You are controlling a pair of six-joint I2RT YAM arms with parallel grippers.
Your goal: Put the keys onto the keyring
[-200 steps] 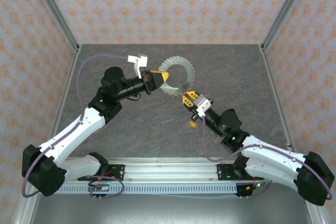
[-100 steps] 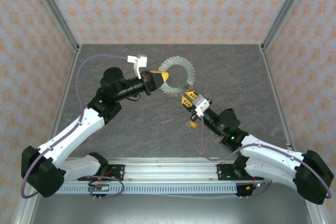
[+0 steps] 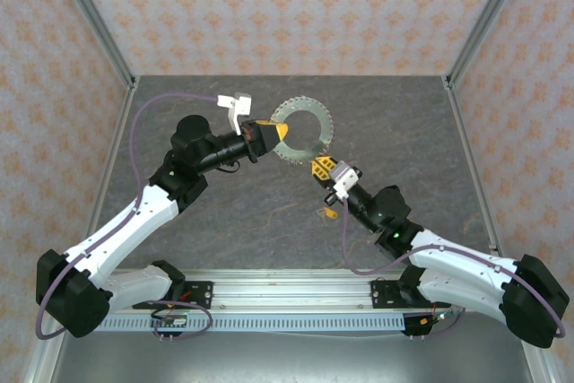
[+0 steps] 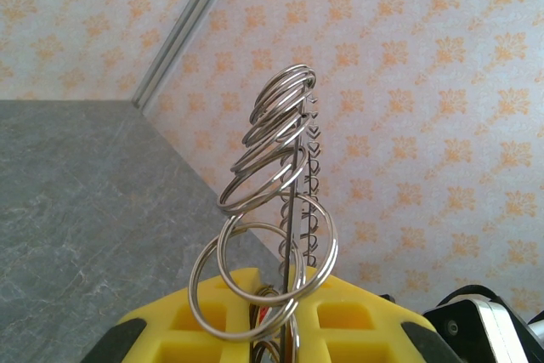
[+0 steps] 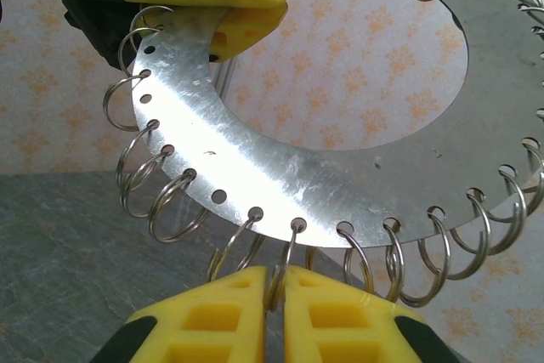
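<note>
The grey, stone-patterned tabletop (image 3: 224,221) bears one small yellow-headed key (image 3: 329,213) lying near its middle, and a metal mounting rail (image 3: 287,298) along its near edge.

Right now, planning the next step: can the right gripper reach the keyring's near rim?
Probably yes: the right gripper is shut on a wire loop at the keyring's near rim; the left gripper clamps another part, out of the way.

Bright, even, diffuse light filled the enclosure, leaving only faint soft shadows on the grey table (image 3: 269,213). The keyring (image 5: 340,180) showed a dull sheen and sharp fine scratches in the right wrist view. The wire rings (image 4: 268,155) glinted crisply, while the wallpaper (image 4: 442,82) behind looked slightly soft.
</note>
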